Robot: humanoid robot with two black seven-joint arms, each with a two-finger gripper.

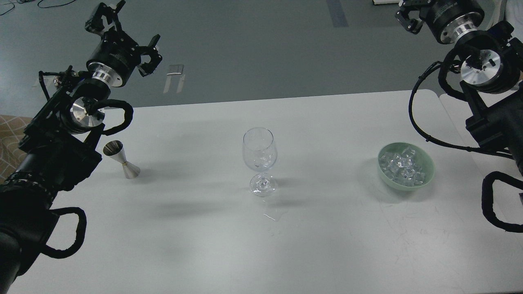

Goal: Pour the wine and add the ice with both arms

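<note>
A clear stemmed wine glass point(260, 157) stands upright mid-table, with a little clear wine and what looks like an ice cube point(264, 156) in its bowl. A pale green bowl point(425, 161) at the right holds several ice cubes point(402, 166). A steel jigger point(121, 159) stands at the left, beside my left arm. My left gripper point(127, 29) is raised over the table's far left edge, open and empty. My right gripper point(406, 18) is high at the top right, partly cut off by the frame's edge. Both grippers are far from the glass.
A small puddle of clear liquid point(273, 216) lies on the white table point(204, 237) in front of the glass foot. A second table point(453, 110) adjoins at the right, under my right arm. Grey floor lies beyond the far edge.
</note>
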